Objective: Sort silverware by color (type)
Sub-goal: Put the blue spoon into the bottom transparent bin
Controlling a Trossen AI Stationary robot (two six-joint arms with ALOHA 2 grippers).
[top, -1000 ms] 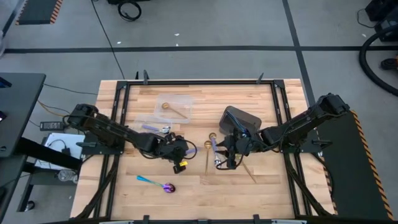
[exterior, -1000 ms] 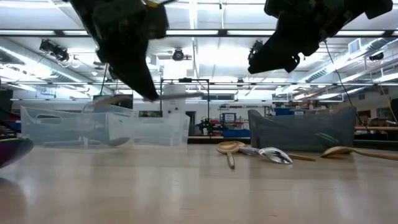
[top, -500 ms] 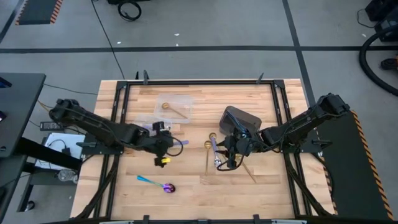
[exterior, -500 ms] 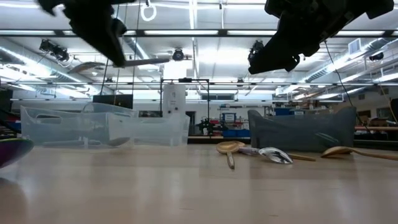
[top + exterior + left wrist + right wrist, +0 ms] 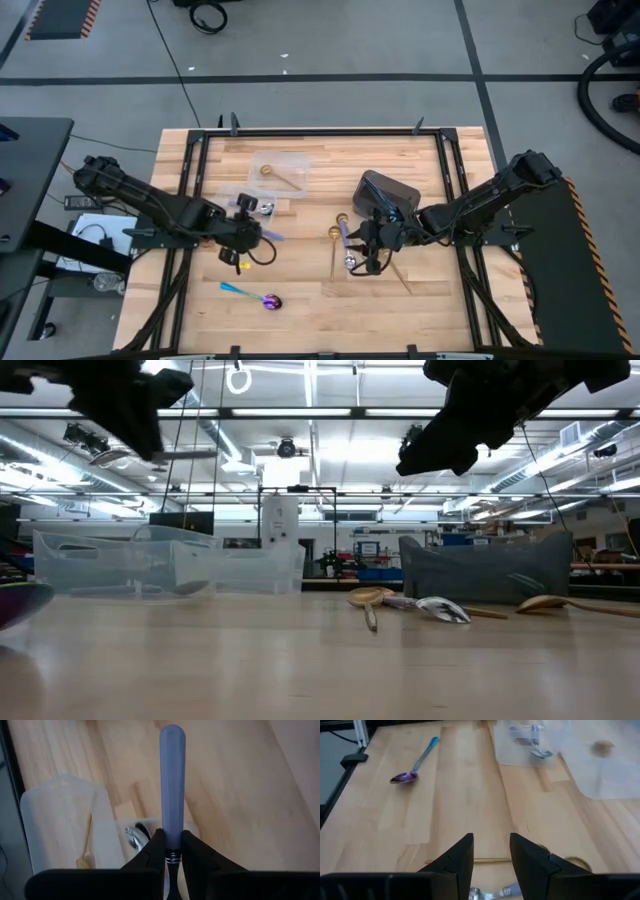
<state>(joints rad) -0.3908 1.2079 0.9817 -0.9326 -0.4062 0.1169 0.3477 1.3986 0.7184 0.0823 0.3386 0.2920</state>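
My left gripper (image 5: 250,235) is shut on a spoon with a lavender-blue handle (image 5: 172,780), held above the table beside the near clear container (image 5: 248,200). A silver spoon (image 5: 132,835) lies in that container. The far clear container (image 5: 282,165) holds a gold spoon (image 5: 275,172). My right gripper (image 5: 491,851) hovers open over a small heap of spoons (image 5: 345,245) at the table's middle, touching none. An iridescent purple spoon (image 5: 255,295) with a teal handle lies flat near the front edge. My left gripper pinches the spoon between its two fingers at the banded neck (image 5: 172,854), where the handle begins. The fingers slant down from the table's left and lie along the spoon. The handle sticks out ahead of them, clear of the table. The bowl shows behind the fingers.
A dark grey bin (image 5: 388,192) stands behind my right gripper. A gold spoon (image 5: 333,248) lies left of the heap and another gold one (image 5: 402,277) right of it. Bare wood stretches along the front edge and at the back right.
My left gripper has risen and gone toward the table's left edge, from near the middle to beside the near clear container. It has rolled about its own axis and carries the blue-handled spoon well clear of the table. My right gripper has kept still.
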